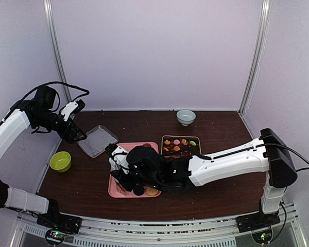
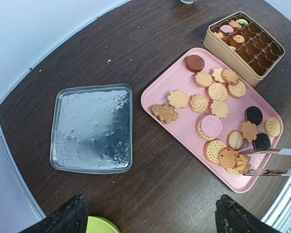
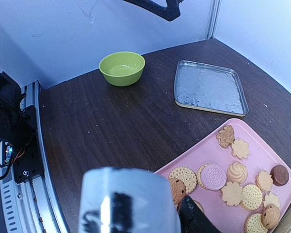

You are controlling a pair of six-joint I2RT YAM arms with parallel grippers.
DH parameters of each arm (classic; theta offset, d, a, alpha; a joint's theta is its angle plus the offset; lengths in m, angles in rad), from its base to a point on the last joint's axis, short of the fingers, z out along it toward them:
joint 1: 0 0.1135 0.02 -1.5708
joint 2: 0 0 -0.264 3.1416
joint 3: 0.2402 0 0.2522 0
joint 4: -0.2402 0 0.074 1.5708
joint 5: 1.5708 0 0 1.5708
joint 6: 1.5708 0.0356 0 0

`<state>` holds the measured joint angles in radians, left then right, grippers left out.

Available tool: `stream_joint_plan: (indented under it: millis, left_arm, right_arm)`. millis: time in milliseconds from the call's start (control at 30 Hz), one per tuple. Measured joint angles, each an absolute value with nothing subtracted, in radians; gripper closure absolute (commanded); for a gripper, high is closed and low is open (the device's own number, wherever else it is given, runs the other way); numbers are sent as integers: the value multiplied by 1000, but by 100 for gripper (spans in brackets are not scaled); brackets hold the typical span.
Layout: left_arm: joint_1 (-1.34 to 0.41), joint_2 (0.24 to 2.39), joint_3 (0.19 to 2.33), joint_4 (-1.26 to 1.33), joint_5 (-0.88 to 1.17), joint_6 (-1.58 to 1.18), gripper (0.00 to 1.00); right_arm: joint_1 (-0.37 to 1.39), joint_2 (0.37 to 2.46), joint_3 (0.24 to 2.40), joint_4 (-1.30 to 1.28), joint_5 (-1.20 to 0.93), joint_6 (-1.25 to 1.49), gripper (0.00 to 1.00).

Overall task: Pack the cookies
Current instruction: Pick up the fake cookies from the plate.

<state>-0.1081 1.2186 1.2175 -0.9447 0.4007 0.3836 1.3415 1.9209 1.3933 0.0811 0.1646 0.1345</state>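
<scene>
— On the pink tray (image 2: 182,133), most of the cookies (image 2: 211,125) are lying flat in a loose spread. A few are sitting in compartments of the gold tin (image 2: 225,56) just beside it.
— And the tongs (image 2: 276,151)?
— Their two metal tips are straddling a tan cookie at the tray's near end. The right gripper (image 1: 126,175) is hanging over the tray, its jaws clamping the tongs.
— What is the left gripper (image 2: 150,201) doing?
— It is hovering above the dark tabletop (image 2: 136,39) with its jaws spread wide, gripping nothing. Below it a silver lid (image 2: 92,128) is lying near the tray, not touching it. A green bowl (image 1: 60,161) is sitting by the tabletop's left edge, and a pale bowl (image 1: 186,117) is standing behind the tin.
</scene>
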Motion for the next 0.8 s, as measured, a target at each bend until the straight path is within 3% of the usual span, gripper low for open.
stream_joint_plan:
  millis: [500, 800]
  left_arm:
    - [-108, 1219, 1217, -946, 427, 384, 8]
    - [-108, 1219, 1217, -955, 496, 383, 22]
  right_arm:
    - [1337, 1941, 1394, 218, 180, 126, 56]
    - [1335, 1950, 1374, 275, 181, 127, 69]
